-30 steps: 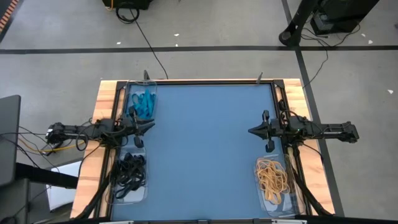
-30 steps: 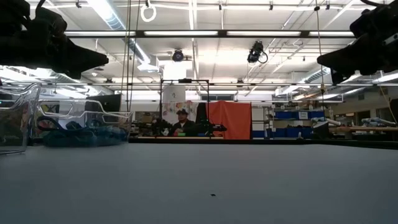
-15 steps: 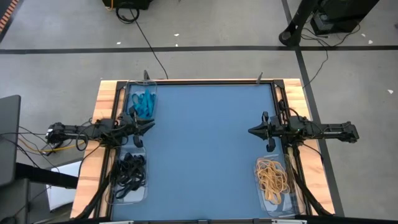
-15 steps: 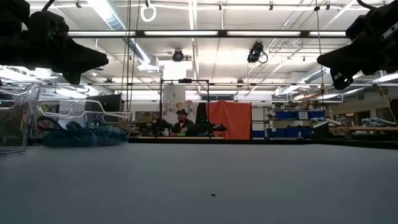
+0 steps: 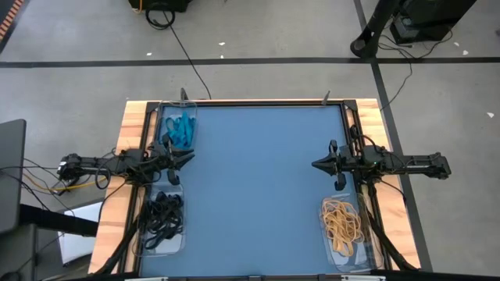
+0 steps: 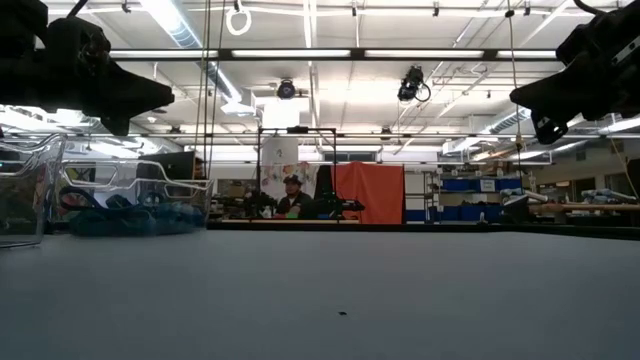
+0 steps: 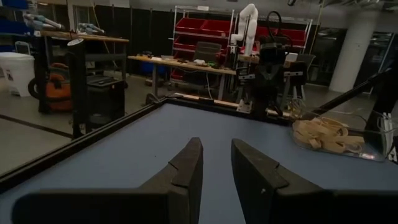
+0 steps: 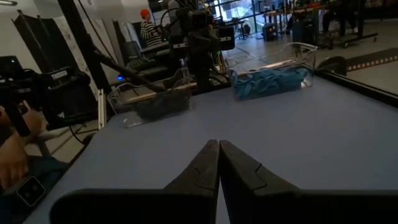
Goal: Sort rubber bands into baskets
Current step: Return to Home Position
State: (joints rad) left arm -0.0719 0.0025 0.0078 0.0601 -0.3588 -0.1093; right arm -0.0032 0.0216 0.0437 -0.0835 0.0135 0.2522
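Observation:
Three clear baskets stand on the blue table. One at the far left [image 5: 178, 129] holds teal rubber bands [image 8: 270, 81]. One at the near left [image 5: 162, 220] holds black bands [image 8: 155, 104]. One at the near right [image 5: 344, 225] holds tan bands [image 7: 323, 134]. My left gripper [image 5: 191, 157] hovers level above the table's left edge, between the two left baskets, its fingers [image 7: 189, 162] a little apart with nothing between them. My right gripper [image 5: 314, 165] hovers level at the right edge, beyond the tan basket, its fingers [image 8: 205, 163] shut and empty.
The wide blue surface [image 5: 258, 187] lies between the two grippers, framed by black rails [image 5: 129, 125]. Black cables run along both arms. Beyond the table, a person's hand [image 8: 9, 158] shows in the right wrist view and a person [image 6: 292, 195] sits far back in the room.
Both grippers have rolled a little about the line they point along while staying in place above the table's edges. The bands and baskets have not moved.

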